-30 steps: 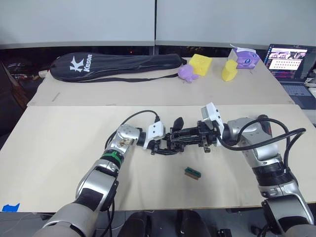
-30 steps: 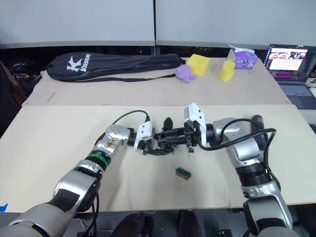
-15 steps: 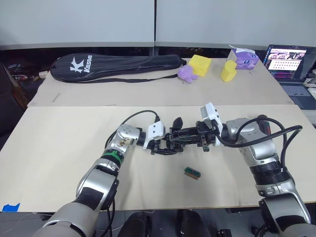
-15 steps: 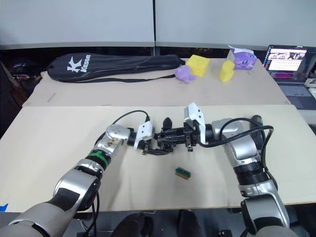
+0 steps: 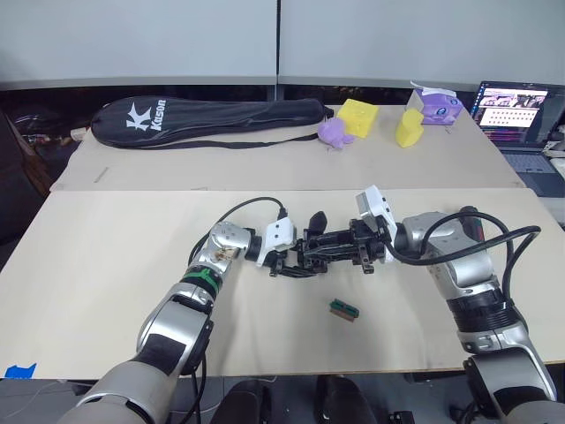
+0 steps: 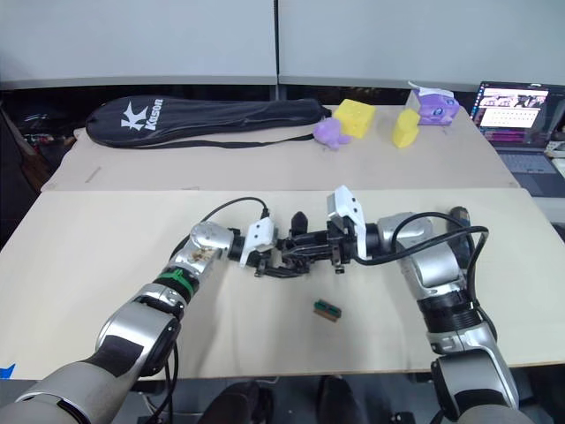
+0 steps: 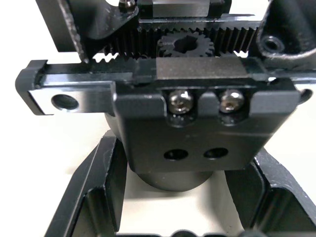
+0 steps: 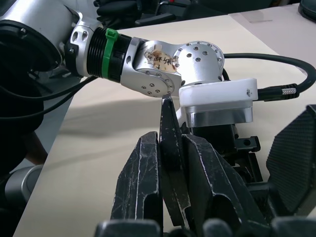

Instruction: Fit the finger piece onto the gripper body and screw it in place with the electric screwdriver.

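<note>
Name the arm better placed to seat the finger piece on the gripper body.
Right. Its pincer is shut on the finger piece, right beside the gripper body, which the left pincer holds from either side.

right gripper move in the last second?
Yes, slightly. The right gripper edged toward the robot's left, closer to the left gripper, judged against the green-and-brown piece.

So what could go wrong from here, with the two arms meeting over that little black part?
The right gripper pinches the thin finger piece only by its sides; it could twist or slip as it meets the gripper body.

The left gripper holds the body by its round base, so a push might turn it out of line.

The piece must slide into a toothed track; a small misalignment could jam it.
</note>
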You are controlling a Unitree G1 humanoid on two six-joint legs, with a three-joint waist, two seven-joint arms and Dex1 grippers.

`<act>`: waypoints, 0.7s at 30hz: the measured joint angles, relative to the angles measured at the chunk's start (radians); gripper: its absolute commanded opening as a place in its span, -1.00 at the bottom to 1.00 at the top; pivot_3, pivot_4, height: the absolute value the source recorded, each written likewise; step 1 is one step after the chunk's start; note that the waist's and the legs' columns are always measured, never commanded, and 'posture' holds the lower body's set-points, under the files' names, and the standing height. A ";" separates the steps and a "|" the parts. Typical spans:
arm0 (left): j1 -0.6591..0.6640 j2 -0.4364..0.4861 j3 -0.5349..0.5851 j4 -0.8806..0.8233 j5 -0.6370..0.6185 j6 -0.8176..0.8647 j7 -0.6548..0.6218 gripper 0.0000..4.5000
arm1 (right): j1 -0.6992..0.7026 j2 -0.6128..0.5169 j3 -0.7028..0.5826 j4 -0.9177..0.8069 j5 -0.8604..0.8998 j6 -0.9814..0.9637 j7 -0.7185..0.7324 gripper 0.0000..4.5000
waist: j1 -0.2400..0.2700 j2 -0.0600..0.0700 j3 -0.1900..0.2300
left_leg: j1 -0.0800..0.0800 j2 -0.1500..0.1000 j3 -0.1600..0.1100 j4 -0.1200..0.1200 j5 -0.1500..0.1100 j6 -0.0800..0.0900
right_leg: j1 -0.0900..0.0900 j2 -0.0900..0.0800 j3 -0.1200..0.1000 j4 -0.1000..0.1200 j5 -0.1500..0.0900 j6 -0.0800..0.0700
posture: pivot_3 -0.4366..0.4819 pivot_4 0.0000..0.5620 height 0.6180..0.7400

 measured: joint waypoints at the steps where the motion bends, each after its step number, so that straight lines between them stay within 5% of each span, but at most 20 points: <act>1: 0.000 0.000 0.000 0.000 0.000 0.000 0.000 0.01 | -0.003 0.000 0.002 0.002 -0.002 0.000 0.002 -0.86 | 0.000 0.000 0.000 | 0.000 0.000 0.000 0.000 0.000 0.000 | 0.000 0.000 0.000 0.000 0.000 0.000 | -0.05 -0.47 0.72; 21: -0.002 0.004 0.000 0.008 0.017 -0.002 0.002 0.01 | -0.074 0.011 0.041 0.174 -0.011 -0.060 0.108 -0.86 | -0.002 0.000 -0.005 | 0.006 0.001 0.001 -0.001 0.000 0.000 | 0.003 0.000 0.002 -0.001 0.000 0.000 | -0.05 -0.47 0.72</act>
